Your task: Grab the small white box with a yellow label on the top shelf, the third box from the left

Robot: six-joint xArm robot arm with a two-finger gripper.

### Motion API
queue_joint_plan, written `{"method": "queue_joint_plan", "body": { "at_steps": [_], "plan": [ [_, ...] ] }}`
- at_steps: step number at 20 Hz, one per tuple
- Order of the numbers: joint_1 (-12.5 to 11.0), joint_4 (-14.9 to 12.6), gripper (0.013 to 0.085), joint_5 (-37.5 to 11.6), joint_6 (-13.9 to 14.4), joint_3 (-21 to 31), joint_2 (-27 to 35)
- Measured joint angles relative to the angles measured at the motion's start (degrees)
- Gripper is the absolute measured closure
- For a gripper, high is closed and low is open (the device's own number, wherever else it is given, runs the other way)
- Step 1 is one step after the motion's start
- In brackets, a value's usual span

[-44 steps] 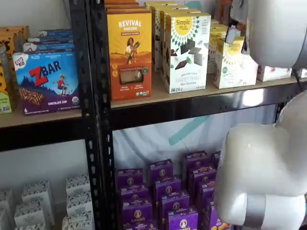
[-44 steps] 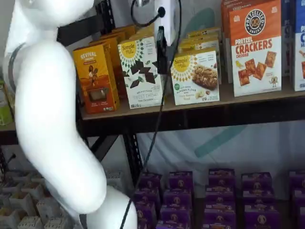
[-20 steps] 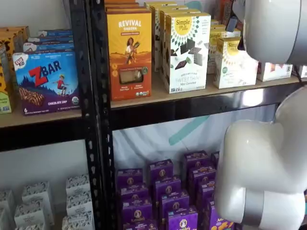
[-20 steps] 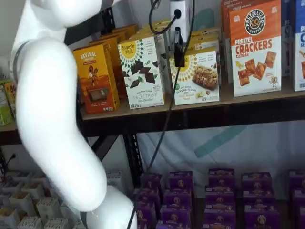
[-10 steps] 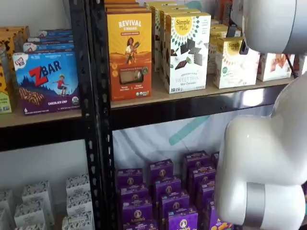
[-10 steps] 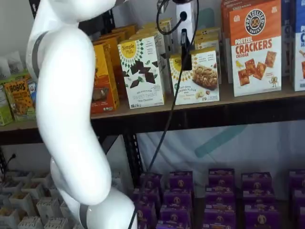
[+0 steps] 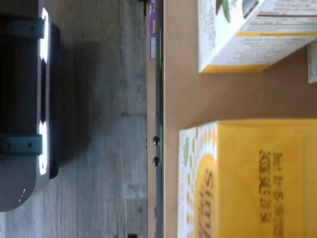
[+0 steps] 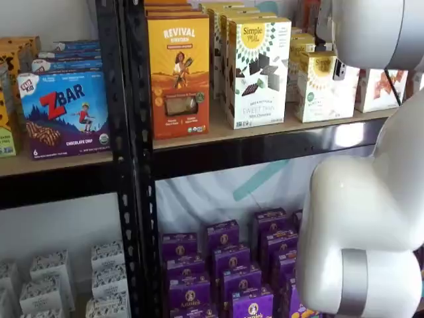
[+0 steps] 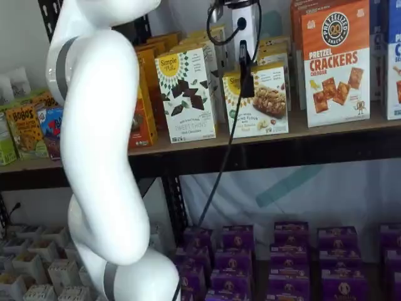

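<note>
- Your target, the small white box (image 9: 263, 100), stands upright on the top shelf (image 9: 326, 128), printed face to the front, its long axis running across the shelf.
- Judge it light, stiff, slick cardboard (easily crushed); pinch its side walls.
- The gripper (image 9: 245, 72) hangs before it; the jaws are parted wide.

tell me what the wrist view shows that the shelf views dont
Only the wrist view: a look straight down on the yellow top face of the small white box, and the grey floor past the shelf edge. Only a shelf view: the gripper in front of that box, fingers side-on, and the pretzel crackers box. Both: the box standing on the top shelf.
</note>
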Motion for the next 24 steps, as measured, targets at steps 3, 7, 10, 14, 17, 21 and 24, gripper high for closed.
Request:
{"method": "queue_joint_plan", "body": {
  "at_steps": [3, 7, 10, 14, 17, 21, 24],
  "plan": [
    [0.66, -0.18, 0.0130, -1.06, 0.58, 1.30, -0.47],
    [1.10, -0.24, 0.0130, -1.38, 1.01, 1.75, -0.46],
    [1.10, 0.01, 0.0130, -1.48, 1.03, 1.73, -0.32],
    [0.99, 0.14, 0.0250, -1.28, 0.96, 1.58, -0.19],
    [0.88, 0.11, 0.0330, -1.31, 0.84, 1.74, -0.29],
    [0.84, 0.00, 0.0330, -1.24, 0.78, 1.90, -0.40],
    [0.66, 0.27, 0.0370, -1.23, 0.64, 2.02, -0.51]
  ]
}}
